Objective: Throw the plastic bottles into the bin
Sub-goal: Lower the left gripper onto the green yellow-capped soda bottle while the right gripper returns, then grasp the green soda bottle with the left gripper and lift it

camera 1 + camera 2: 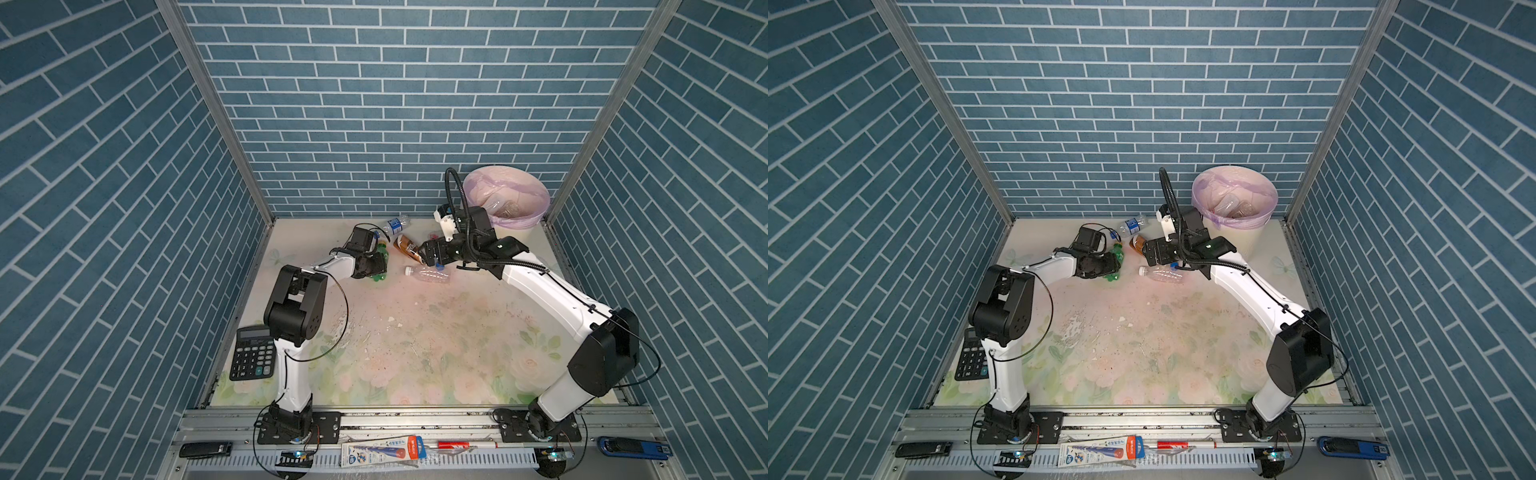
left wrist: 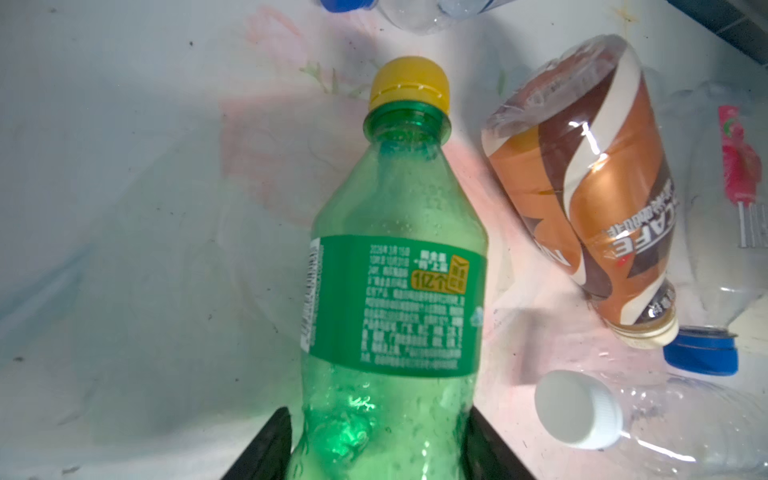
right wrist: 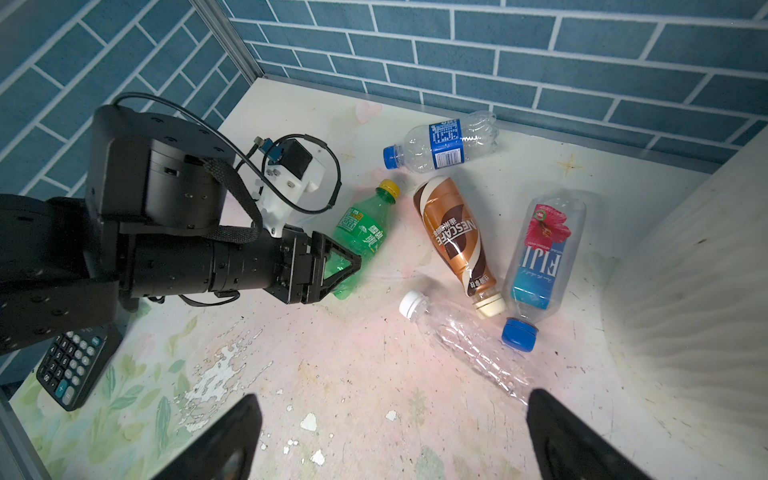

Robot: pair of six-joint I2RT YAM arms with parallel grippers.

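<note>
The left gripper (image 2: 378, 415) has its jaws pressed against the two sides of the green bottle (image 2: 395, 257), low on the body near the base. Whether the squeeze is firm yet cannot be told. The bottle lies on the counter (image 1: 415, 340) and runs straight ahead of the gripper, with its yellow cap (image 2: 409, 85) at the far end.

Since the hold is near the base, most of the bottle hangs out in front. I judge it may droop or swivel once lifted. Squeeze only until the thin wall gives a little, then raise it straight up before turning.

Just beside the gripped bottle lies the brown bottle (image 2: 582, 199). A clear bottle with a white cap (image 2: 577, 409) lies close beside the gripper on that same side. A sideways sweep at counter height would probably knock both, so height should come first.

The bin (image 1: 1246, 224) is well apart from this gripper, on the far side of those bottles. The right gripper (image 3: 395, 436) hangs between, above the counter, with jaws spread wide and holding nothing. The carry should pass above or behind that arm, or the arm should clear off first. Let go only when the whole bottle is over the bin's mouth, cap end leading.
</note>
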